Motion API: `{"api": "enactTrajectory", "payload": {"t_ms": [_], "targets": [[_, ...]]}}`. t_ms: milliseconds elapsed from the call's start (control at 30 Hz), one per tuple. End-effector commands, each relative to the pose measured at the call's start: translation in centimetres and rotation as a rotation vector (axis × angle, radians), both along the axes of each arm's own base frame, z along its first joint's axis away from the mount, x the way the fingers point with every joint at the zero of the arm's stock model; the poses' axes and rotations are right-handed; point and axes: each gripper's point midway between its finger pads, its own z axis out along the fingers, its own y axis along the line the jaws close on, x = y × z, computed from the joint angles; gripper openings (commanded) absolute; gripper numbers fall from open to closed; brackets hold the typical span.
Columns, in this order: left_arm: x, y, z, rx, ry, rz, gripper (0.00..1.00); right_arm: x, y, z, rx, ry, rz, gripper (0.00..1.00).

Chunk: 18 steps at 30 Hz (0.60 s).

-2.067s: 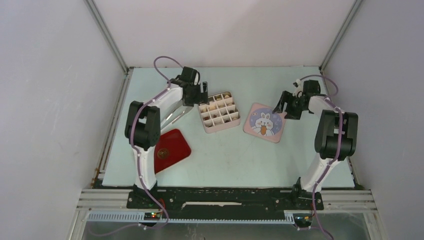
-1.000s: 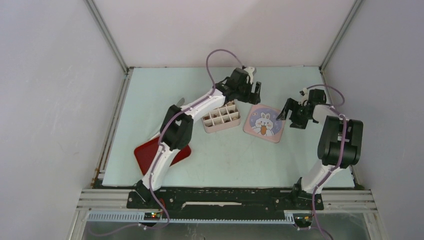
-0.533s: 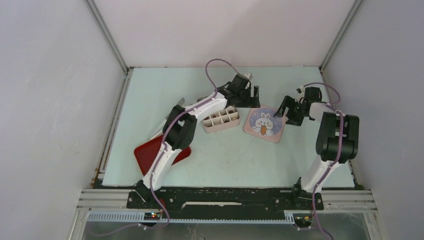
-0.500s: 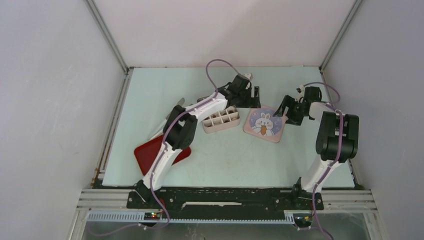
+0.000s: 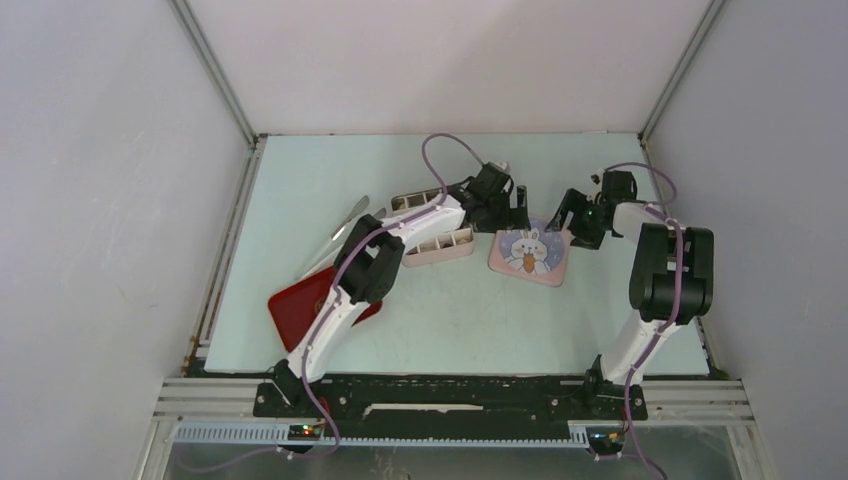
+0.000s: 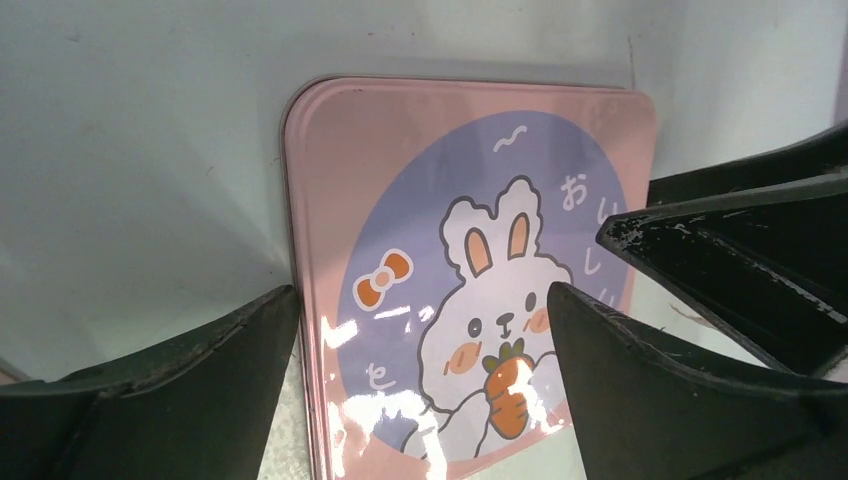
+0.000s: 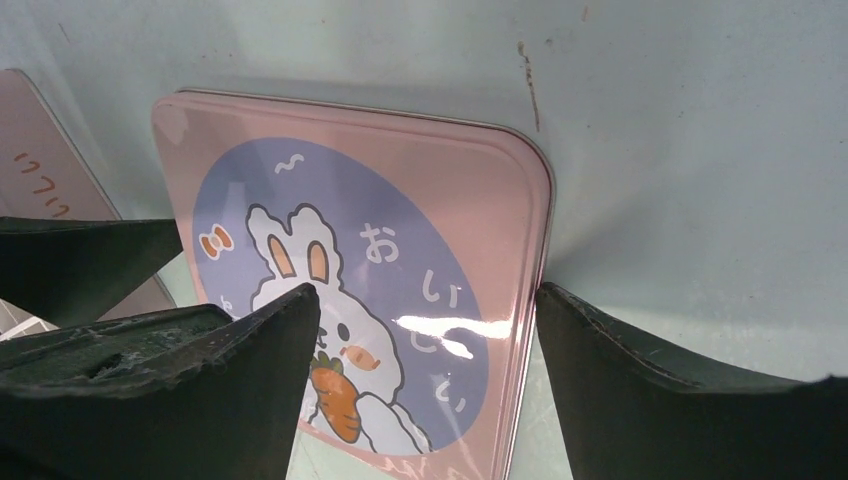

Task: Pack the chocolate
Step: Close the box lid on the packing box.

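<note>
A pink square lid [image 5: 529, 256] with a rabbit picture lies flat on the table. The pink compartment box [image 5: 440, 246] sits to its left, partly covered by my left arm. My left gripper [image 5: 511, 217] hovers open at the lid's far left corner. In the left wrist view the lid [image 6: 470, 270] lies under the left gripper [image 6: 420, 300], with one finger outside its left edge. My right gripper [image 5: 567, 215] is open at the far right corner. There the lid [image 7: 400, 230] lies under the right gripper [image 7: 428, 300], one finger beyond its right edge. Neither holds anything.
A red tray [image 5: 305, 302] lies near the left front, partly under my left arm. A shiny metal utensil [image 5: 345, 225] rests left of the box. The two grippers are close together over the lid, and each shows in the other's wrist view.
My left arm has swung right from above the box and come down at the lid's left corner, its jaws opening wider. The right gripper has edged down toward the lid.
</note>
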Motion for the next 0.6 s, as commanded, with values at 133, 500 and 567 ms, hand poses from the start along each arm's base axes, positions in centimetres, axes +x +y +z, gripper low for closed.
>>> {"api": "enactTrajectory", "payload": {"t_ms": [133, 500, 567], "targets": [[-3.5, -2.2, 0.0, -0.166, 0.125, -0.147, 1.00, -3.1, 4.2, -1.3, 0.234, 0.086, 0.177, 0.80], [-4.0, -3.9, 13.0, -0.418, -0.057, -0.318, 0.87, -2.1, 7.2, 5.4, 0.401, -0.093, 0.286, 0.71], [-4.3, -3.2, 14.2, -0.405, -0.069, -0.313, 0.87, -1.9, 7.9, 6.7, 0.419, -0.129, 0.301, 0.71]]}}
